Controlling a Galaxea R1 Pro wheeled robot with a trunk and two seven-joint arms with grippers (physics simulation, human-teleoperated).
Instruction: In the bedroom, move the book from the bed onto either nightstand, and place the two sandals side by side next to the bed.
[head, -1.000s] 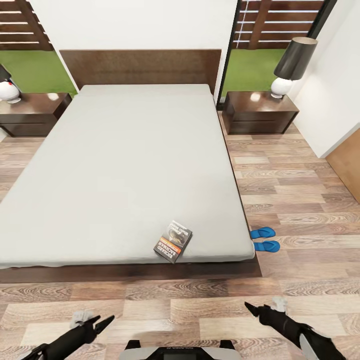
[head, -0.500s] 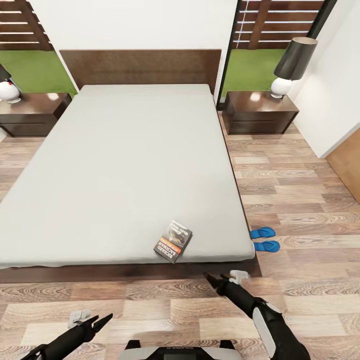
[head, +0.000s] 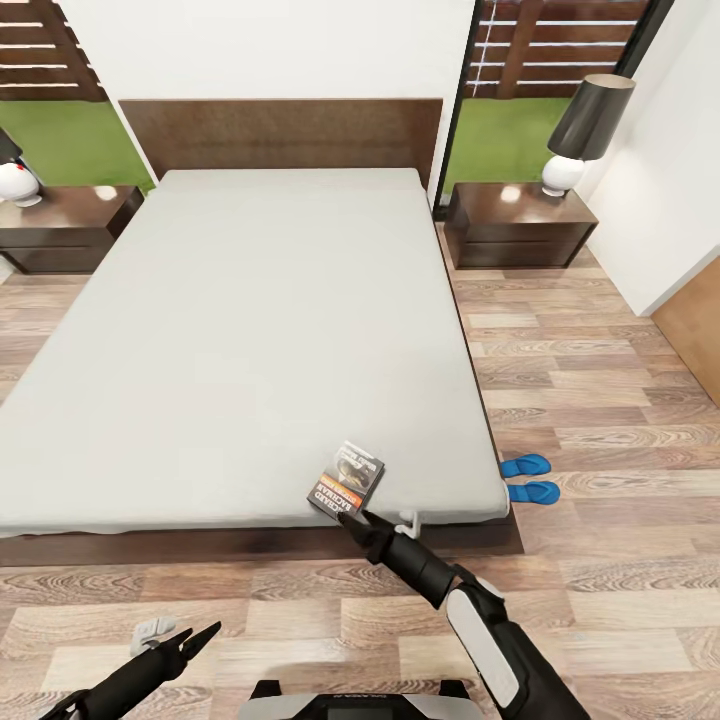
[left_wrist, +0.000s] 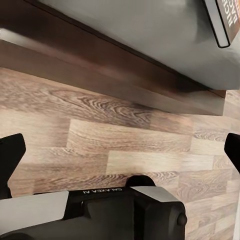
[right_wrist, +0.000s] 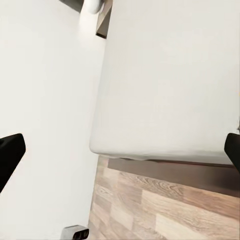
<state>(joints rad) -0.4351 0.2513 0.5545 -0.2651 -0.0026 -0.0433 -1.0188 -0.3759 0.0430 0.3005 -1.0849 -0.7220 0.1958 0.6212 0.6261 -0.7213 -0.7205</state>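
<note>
Book (head: 347, 482): thin dark paperback with an orange lettered band, lying flat near the foot edge of the bed (head: 250, 330), a pale grey mattress on a dark wood frame. Sandals (head: 528, 478): two blue flip-flops, side by side on the floor just beside the bed. Nightstands (head: 518, 225) flank the headboard.

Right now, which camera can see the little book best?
The head view: the whole book lies flat near the bed's foot edge, the right gripper nearly touching it. The left wrist view catches just one corner. In the right wrist view I can't spot it.
</note>
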